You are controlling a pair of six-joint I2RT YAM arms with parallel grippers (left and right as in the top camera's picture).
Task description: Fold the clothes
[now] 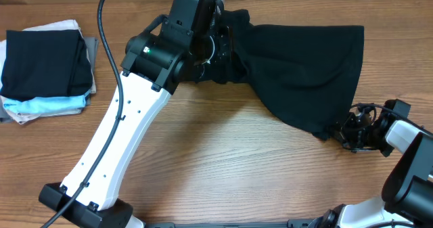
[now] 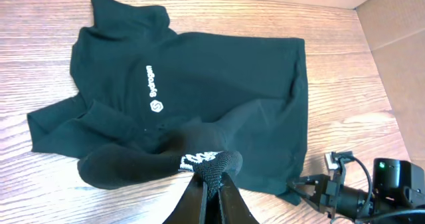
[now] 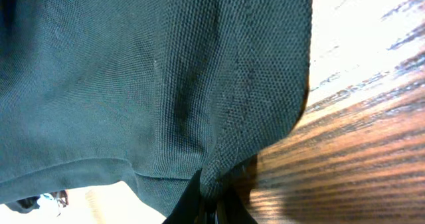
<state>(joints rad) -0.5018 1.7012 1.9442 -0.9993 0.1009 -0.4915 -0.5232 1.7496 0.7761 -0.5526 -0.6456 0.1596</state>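
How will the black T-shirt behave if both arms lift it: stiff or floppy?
Probably floppy: the black soft-fabric T-shirt bunches and creases around the left tool, so it should sag between grips. Likely light: the right tool holds a corner by a thin pinch. Its knit weave looks rough, so slipping seems unlikely.

Overhead, even and fairly bright light falls on the brown wood-grain counter [image 1: 223, 160] without glare. The white left robot arm [image 1: 122, 140] throws only a faint, soft-edged shadow beside it. The large black soft-fabric T-shirt [image 1: 304, 65] reads there as a nearly flat dark mass, its folds barely showing. The left wrist view is sharp, with the small white chest logo [image 2: 156, 91] crisp and the wood grain clear. The right wrist view is very close: the knit weave is sharp at centre, the wood at far right is blown out to white glare, and the right pincer [image 3: 211, 209] at the near edge is dark and blurred.
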